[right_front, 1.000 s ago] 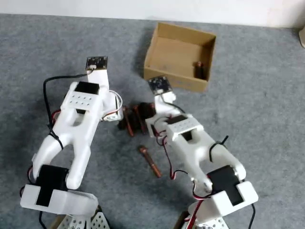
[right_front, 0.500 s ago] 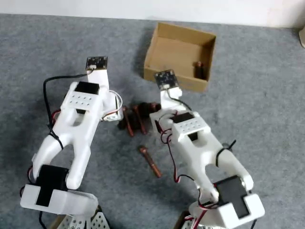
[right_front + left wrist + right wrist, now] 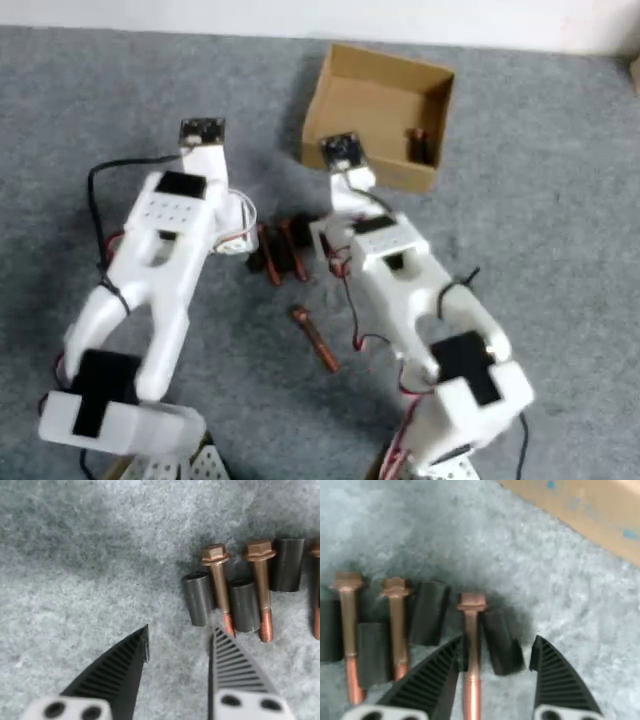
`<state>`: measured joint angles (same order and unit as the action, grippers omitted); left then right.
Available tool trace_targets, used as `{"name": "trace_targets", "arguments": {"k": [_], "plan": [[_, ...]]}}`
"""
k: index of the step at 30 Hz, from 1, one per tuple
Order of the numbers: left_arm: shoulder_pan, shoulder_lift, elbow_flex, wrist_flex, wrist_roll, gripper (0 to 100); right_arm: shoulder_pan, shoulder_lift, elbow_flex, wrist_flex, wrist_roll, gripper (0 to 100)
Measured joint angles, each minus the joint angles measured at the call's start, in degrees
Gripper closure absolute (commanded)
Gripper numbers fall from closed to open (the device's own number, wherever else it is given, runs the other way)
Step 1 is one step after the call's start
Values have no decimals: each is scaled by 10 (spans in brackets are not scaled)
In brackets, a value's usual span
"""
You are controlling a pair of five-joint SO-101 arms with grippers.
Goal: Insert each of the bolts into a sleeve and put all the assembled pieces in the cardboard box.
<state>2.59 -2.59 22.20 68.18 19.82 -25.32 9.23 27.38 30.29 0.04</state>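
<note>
Several copper bolts and dark sleeves lie in a row on the grey carpet between my two arms. My left gripper is open above bare carpet, just short of a sleeve and a bolt. My right gripper is open, low over the row's other end. A bolt and a sleeve lie between its fingers. One more bolt lies apart, nearer the arm bases. The cardboard box stands beyond, with one assembled piece inside.
The box's near wall is close beyond the right gripper. The left arm and the right arm flank the row closely. Open carpet lies to the far left and right of the arms.
The right arm has stretched a little toward the box and its rear links have shifted. The left arm, the bolts and the sleeves have stayed put.
</note>
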Motion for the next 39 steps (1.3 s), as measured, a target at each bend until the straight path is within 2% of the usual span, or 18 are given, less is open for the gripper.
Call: {"name": "trace_targets", "arguments": {"k": [9, 16, 30, 39], "plan": [[0, 0, 0, 0, 0, 807, 14, 20, -18, 0, -1, 818], [0, 0, 0, 0, 0, 807, 41, 20, -18, 0, -1, 993], [0, 0, 3, 0, 0, 807, 49, -3, -8, 46, -1, 993], [0, 0, 21, -11, 0, 807, 50, -206, 113, 52, -1, 993]]}}
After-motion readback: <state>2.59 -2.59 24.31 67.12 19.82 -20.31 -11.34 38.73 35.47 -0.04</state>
